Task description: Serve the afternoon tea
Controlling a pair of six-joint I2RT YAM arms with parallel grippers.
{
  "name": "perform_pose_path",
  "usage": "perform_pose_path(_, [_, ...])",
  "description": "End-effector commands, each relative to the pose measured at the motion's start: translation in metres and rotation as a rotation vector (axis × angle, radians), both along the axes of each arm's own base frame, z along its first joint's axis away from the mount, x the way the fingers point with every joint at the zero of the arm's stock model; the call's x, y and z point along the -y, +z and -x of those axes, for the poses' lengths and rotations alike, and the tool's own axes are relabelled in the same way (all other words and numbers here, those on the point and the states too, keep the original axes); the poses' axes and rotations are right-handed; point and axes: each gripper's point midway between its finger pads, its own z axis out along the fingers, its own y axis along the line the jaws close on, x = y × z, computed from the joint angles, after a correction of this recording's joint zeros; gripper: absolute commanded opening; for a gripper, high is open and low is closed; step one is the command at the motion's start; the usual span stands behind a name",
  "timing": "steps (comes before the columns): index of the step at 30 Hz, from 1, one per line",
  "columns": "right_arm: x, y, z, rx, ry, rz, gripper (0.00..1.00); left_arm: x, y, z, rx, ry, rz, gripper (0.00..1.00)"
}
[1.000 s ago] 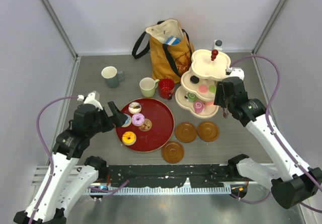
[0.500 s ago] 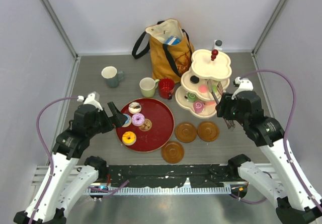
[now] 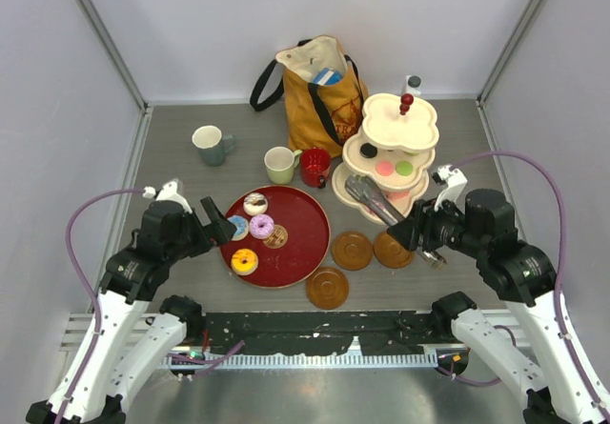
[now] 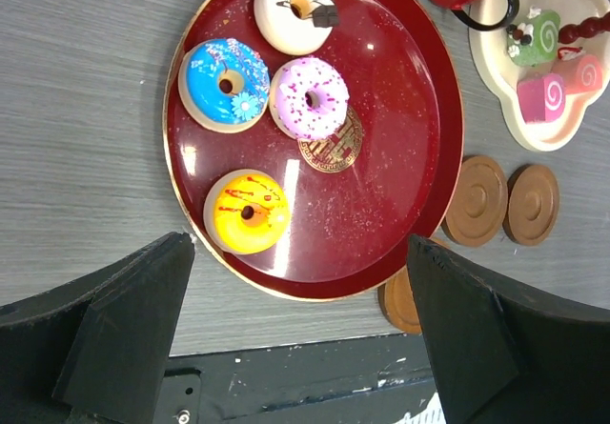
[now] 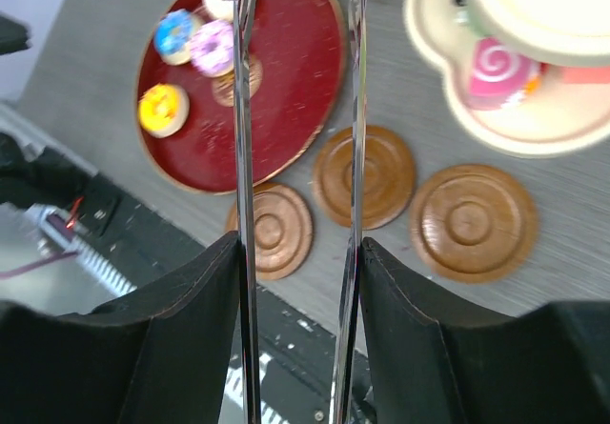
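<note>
Pale bare walls and metal corner posts box in a grey wood-grain table (image 3: 176, 171), both arm bases bolted at its near edge. Largest on it is the mustard-yellow tote bag (image 3: 303, 95), upright at the back. The cream three-tier stand (image 3: 419, 129) rises just to its right; the middle tier carries a pink macaron (image 3: 384, 168), a green macaron (image 3: 404, 168) and a dark sweet (image 3: 368, 150), and the bottom tier a pink roll cake (image 5: 493, 70). Near the table's middle lies the big round red tray (image 3: 303, 216) with four donuts on its left half: a white donut (image 4: 294, 7) striped with chocolate, a blue donut (image 4: 225, 83), a purple donut (image 4: 311, 98) and a yellow donut (image 4: 248, 212). Behind the tray stand the grey-green mug (image 3: 212, 144), off to the left on its own, and the pale green mug (image 3: 281, 165) close beside the red mug (image 3: 315, 167). Right of the tray lie the left saucer (image 3: 352, 250) and the right saucer (image 3: 389, 250), side by side, with the near saucer (image 3: 327, 288) closer to the bases. The left gripper (image 4: 300, 241) hangs above the tray's left side, fingers spread wide with nothing between them. The right gripper (image 5: 297, 248) is clamped on the metal tongs (image 3: 372, 202), whose two arms stand apart and slant up over the saucers to the stand's bottom tier
</note>
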Motion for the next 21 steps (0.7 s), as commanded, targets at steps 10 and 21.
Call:
perform_pose_path(10, [-0.112, -0.01, 0.008, 0.0, 0.332, 0.031, 0.55, -0.008, 0.007, 0.002, 0.009, 0.029, -0.021, 1.0])
perform_pose_path(21, [-0.191, -0.066, -0.027, 0.011, 0.421, 0.324, 0.58, -0.011, 0.005, 0.006, 0.009, 0.028, -0.032, 1.0])
